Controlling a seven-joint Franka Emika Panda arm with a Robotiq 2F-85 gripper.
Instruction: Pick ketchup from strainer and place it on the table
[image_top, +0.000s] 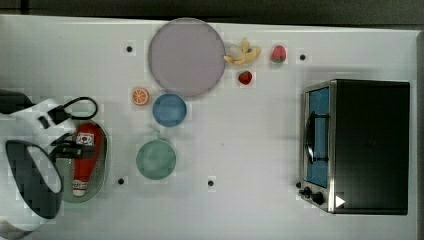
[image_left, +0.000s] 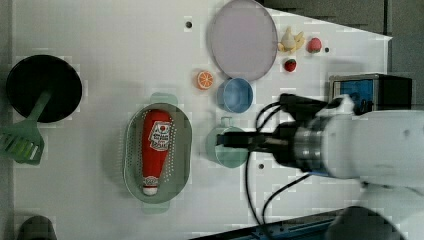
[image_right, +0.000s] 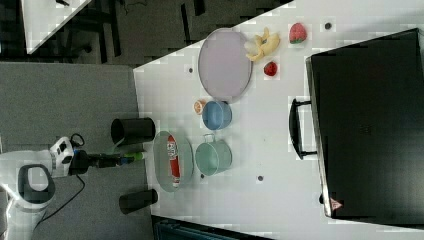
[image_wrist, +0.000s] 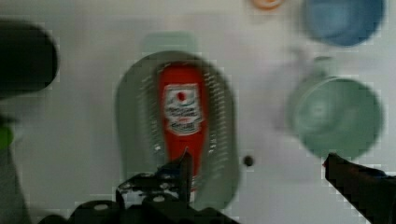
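— Black gripper (image_wrist: 257, 172) fingers sit closest to the wrist camera, spread wide apart with nothing between them. One fingertip overlaps the ketchup's lower end in the wrist view, the other is off over the table near the green bowl.

— And the ketchup (image_left: 155, 150) itself?

— Lying flat, lengthwise, inside the strainer (image_left: 132, 150), white cap toward the left view's bottom. In the top view the arm's white and black body partly covers the strainer (image_top: 104, 165), and the gripper's fingers overlap the ketchup's middle.

— Can you read the label?

— Not really. It is a white panel with a red round mark near its upper edge and mostly dark print below; the words are too soft to make out, and I'd guess no brand from it.

— What else is on the table (image_top: 250, 150)?

— A green bowl (image_top: 156, 159) with a small handle, a blue bowl (image_top: 169, 109), an orange slice (image_top: 141, 96), a large grey plate (image_top: 186, 56), a banana (image_top: 243, 52), and two strawberries (image_top: 278, 54). A toaster oven (image_top: 357, 146) stands at the top view's right; a small white triangular mark sits at its lower corner, but any writing there is unreadable.

— Anything by the strainer in the left view?

— A black round container (image_left: 44, 87) and a green spatula (image_left: 22, 142), both at the left view's left, well apart from the strainer.
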